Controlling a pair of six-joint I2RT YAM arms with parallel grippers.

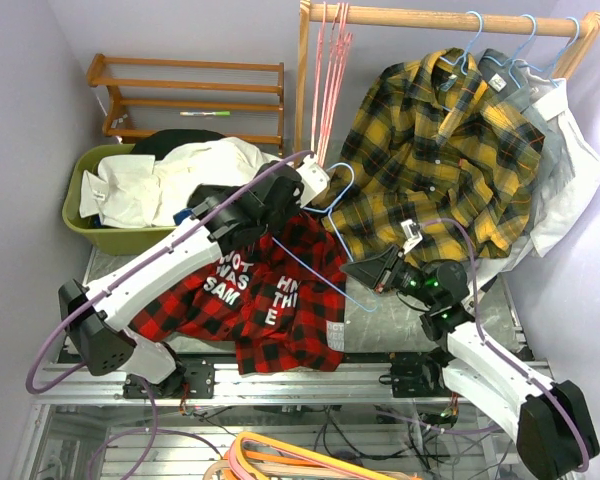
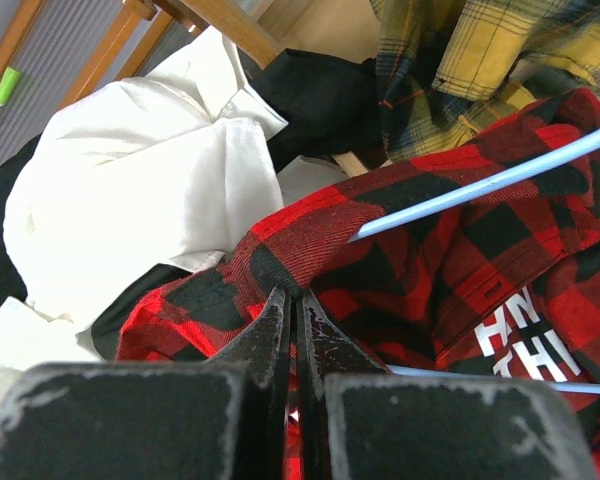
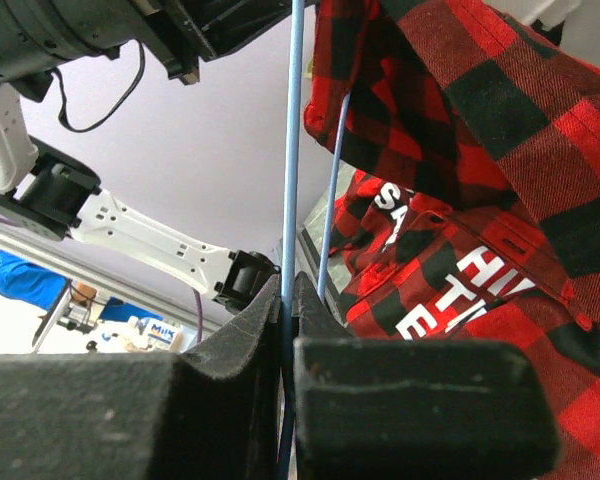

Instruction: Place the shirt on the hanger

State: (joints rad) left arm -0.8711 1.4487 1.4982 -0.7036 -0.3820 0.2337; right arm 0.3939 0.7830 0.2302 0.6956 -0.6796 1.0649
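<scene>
The red-and-black plaid shirt (image 1: 270,300) lies on the table, white letters up, with its upper part lifted. My left gripper (image 1: 277,212) is shut on a fold of the shirt (image 2: 430,260) near the collar; its tips (image 2: 293,295) pinch the cloth. The light-blue hanger (image 1: 310,268) runs slantwise across the shirt, hook up by the left wrist. One wire (image 2: 480,185) goes under the lifted fold. My right gripper (image 1: 368,270) is shut on the hanger's wire (image 3: 294,150) partway along its right shoulder, tips (image 3: 288,285) beside the shirt (image 3: 480,200).
A green basket (image 1: 80,215) with a white shirt (image 1: 180,175) stands at the back left. A yellow plaid shirt (image 1: 430,140) and a white shirt (image 1: 570,170) hang from the wooden rail (image 1: 430,17). Pink hangers (image 1: 328,70) hang at its left end. A wooden rack (image 1: 180,95) stands behind.
</scene>
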